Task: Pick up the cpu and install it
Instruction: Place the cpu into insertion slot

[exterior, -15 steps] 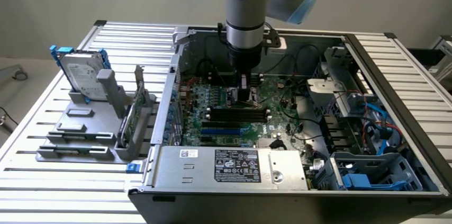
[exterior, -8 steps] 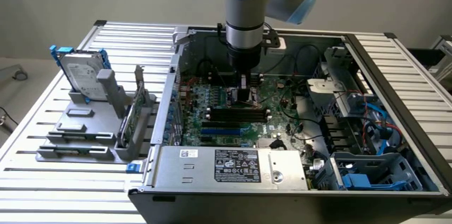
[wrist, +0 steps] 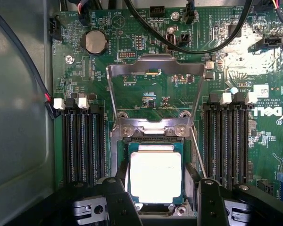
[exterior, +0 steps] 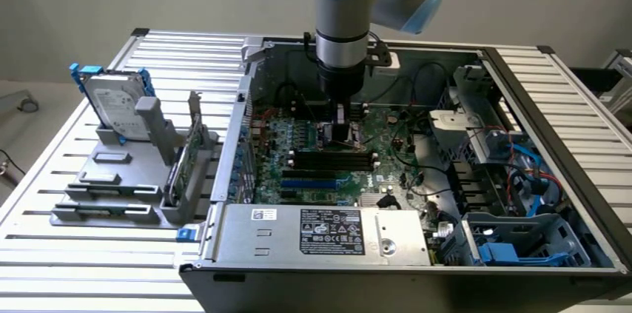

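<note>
While the gripper (wrist: 158, 184) jaws clamp the cpu (wrist: 155, 172) by opposite edges, it lies centred between them, square over the open socket (wrist: 153, 139).

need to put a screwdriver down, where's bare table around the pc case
Bare table slats lie in front of the grey rack, between it and the near edge. More run behind the rack and hard drive, and along the exterior view's right of the case. Inside the case it is crowded: cables, drive bays and the arm over the motherboard.
</note>
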`<control>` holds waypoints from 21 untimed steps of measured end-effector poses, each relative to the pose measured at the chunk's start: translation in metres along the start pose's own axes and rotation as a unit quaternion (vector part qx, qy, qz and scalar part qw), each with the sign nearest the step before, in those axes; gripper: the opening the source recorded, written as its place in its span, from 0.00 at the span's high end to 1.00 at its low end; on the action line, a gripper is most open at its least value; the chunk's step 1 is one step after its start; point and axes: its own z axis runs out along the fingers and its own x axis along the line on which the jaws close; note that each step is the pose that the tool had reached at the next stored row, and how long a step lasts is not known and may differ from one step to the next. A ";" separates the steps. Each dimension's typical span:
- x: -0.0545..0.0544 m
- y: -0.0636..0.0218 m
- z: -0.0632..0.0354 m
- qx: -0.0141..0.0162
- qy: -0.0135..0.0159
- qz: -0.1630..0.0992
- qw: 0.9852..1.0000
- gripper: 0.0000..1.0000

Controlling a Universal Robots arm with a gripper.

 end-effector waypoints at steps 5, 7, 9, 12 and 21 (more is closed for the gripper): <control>0.001 -0.0001 0.0004 0.000 -0.001 0.000 1.000 0.45; 0.002 -0.0001 0.0006 0.000 -0.002 0.000 1.000 0.45; 0.002 -0.0001 0.0007 0.000 -0.003 0.000 1.000 0.45; 0.002 -0.0001 0.0009 0.000 -0.004 0.000 1.000 0.45; 0.004 -0.0002 0.0016 -0.001 -0.008 -0.001 1.000 0.45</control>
